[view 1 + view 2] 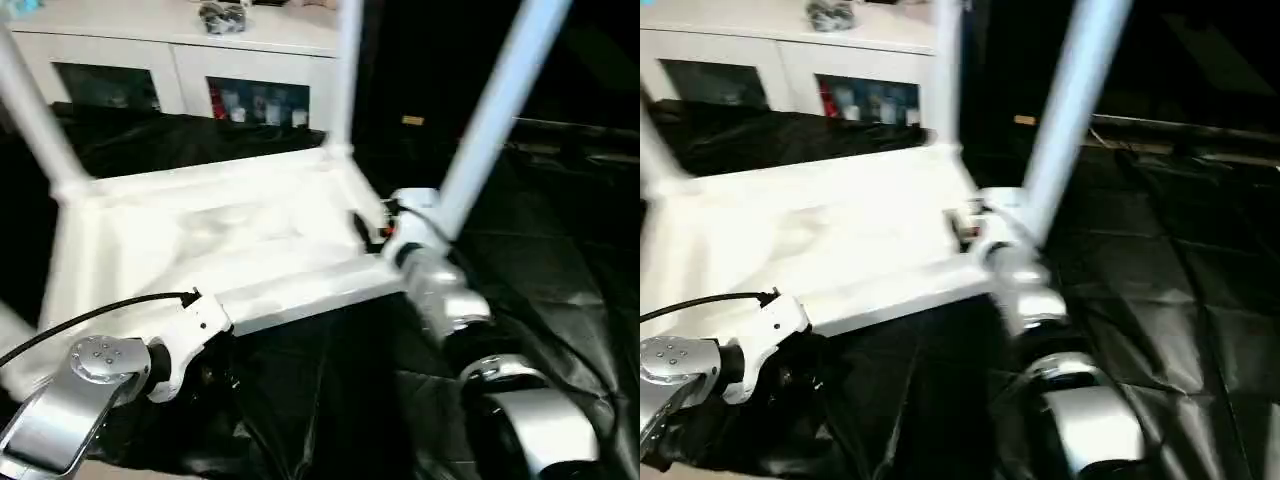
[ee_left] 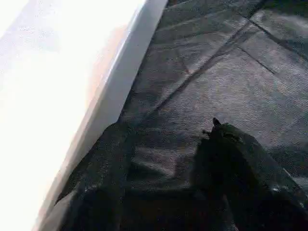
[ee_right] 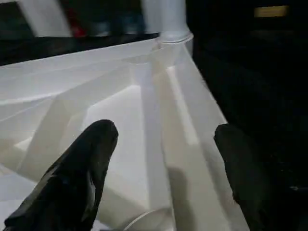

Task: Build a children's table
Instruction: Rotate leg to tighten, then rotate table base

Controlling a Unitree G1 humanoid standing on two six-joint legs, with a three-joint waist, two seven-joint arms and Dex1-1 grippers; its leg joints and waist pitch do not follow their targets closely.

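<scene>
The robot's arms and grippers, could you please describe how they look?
Both forearms are rounded silver metal shells with white housings near the wrists. A thin black cable runs along the left arm, whose joint cap bears a ring of small screws. The right arm has black joint seams. Each gripper has two blunt black fingers.

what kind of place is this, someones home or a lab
Probably an indoor lab or test room dressed like a home. A white cabinet with glass doors stands behind, black sheeting covers the work surface, and the upturned children's table lies on it.

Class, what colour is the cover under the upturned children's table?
Black cover, clearest in the left eye view.
</scene>
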